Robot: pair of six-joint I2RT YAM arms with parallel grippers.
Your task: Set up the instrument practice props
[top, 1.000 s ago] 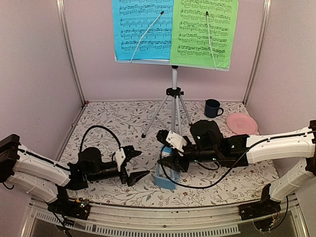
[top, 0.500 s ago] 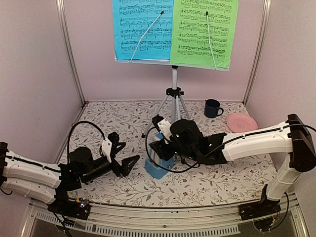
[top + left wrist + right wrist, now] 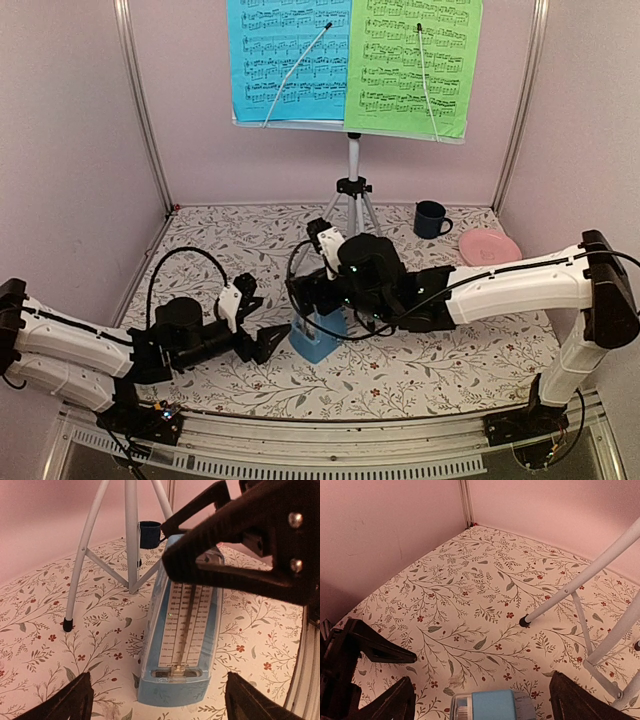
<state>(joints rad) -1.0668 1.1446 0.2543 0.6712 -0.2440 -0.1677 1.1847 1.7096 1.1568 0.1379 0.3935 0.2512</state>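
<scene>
Blue metronome (image 3: 180,630) standing near music stand tripod (image 3: 131,530). Right gripper (image 3: 482,680) jaws spread, straddling its top, not clamped: likely placement release. Left gripper (image 3: 157,676) jaws apart, facing base, standby.

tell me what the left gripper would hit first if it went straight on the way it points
Likely the blue metronome, which stands straight ahead of the open left gripper; how far is unclear.

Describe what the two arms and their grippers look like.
Both the left arm and right arm have white shells over black joints, each with a looping black cable. The left gripper and right gripper are black with a white housing and flat, triangular black fingers.
</scene>
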